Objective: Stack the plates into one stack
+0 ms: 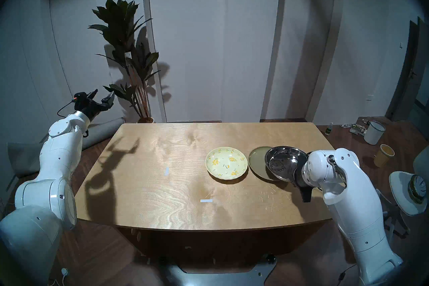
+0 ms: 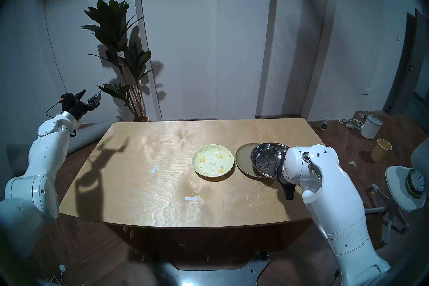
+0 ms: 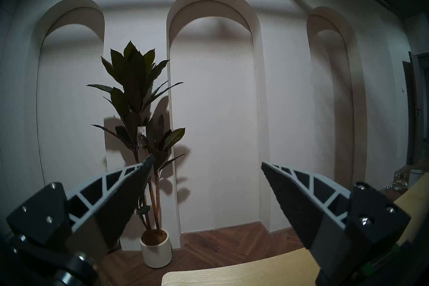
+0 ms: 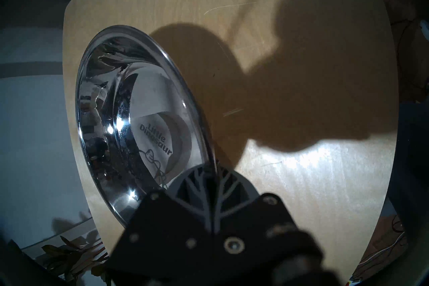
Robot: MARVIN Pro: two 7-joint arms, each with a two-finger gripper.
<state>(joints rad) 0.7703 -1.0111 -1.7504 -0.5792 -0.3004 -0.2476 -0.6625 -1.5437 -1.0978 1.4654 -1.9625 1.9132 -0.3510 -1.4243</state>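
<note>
The right end effector point(image 4: 212, 176) is pinching the rim of the steel dinosaur-print dish point(image 1: 282, 163), holding it tilted over the olive-beige plate point(image 1: 256, 160) for stacking; the floral plate point(image 1: 226, 163) is lying beside on the tabletop point(image 1: 151, 185); the left end effector point(image 3: 206, 164) is gaping empty, raised clear.

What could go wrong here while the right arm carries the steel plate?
1. The right end effector pinches the steel plate only at its rim, and the plate hangs tilted; smooth metal might slip or swing.
2. The steel plate overlaps the olive plate in the head view; lowered at this tilt, its edge could strike or shove it.
3. The floral plate sits close beside the olive one, so a shove might knock them together.
</note>
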